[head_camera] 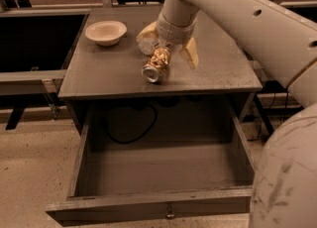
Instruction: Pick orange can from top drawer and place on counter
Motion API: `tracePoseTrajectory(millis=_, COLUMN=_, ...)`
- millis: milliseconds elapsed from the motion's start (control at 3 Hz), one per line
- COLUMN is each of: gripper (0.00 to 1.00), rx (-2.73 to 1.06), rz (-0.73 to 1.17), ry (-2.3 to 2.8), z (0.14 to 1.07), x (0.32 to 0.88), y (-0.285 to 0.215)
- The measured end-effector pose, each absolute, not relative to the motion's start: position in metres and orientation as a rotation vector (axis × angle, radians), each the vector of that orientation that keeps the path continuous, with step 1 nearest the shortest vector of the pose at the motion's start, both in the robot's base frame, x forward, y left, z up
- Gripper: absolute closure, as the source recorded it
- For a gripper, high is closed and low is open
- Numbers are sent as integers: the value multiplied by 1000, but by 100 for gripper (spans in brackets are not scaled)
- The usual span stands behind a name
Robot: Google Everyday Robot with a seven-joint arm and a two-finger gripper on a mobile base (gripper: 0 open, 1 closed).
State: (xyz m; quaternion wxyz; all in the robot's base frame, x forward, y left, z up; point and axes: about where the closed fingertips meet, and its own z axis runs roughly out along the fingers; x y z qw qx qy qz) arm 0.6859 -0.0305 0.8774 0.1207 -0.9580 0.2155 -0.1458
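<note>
Camera view looks down on the grey cabinet from the front. The orange can [156, 64] lies on its side on the counter [99, 76], near the front edge and about mid-width, with one silver end turned toward the camera and its mottled gold label facing up.

The gripper [168, 48] hangs just above the far end of the can, on the end of the white arm [237, 11] that reaches in from the upper right. Its two pale fingers [190, 53] are spread wide, one to each side of the can. The right one stands clearly apart from the can, and the left one seems close to the can's upper end (contact there is hard to judge). A pale translucent patch sits just behind the can on the left, and I cannot tell what it is.

A shallow cream bowl [105, 31] rests upright toward the counter's back left corner, well apart from the can.

Below, the top drawer [148, 206] is pulled fully out, its small round knob [170, 215] at the middle of the front panel. A black cable [130, 135] loops inside the drawer, at its back left.
</note>
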Motion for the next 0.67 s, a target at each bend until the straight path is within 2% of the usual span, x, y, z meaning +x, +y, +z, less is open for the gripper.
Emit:
tracePoseTrajectory(millis=333, gripper=0, rx=-2781, rz=-451, ry=735, z=895, x=690, y=-58)
tracePoseTrajectory(millis=667, gripper=0, rx=-2781, rz=-451, ry=735, z=895, x=690, y=-58)
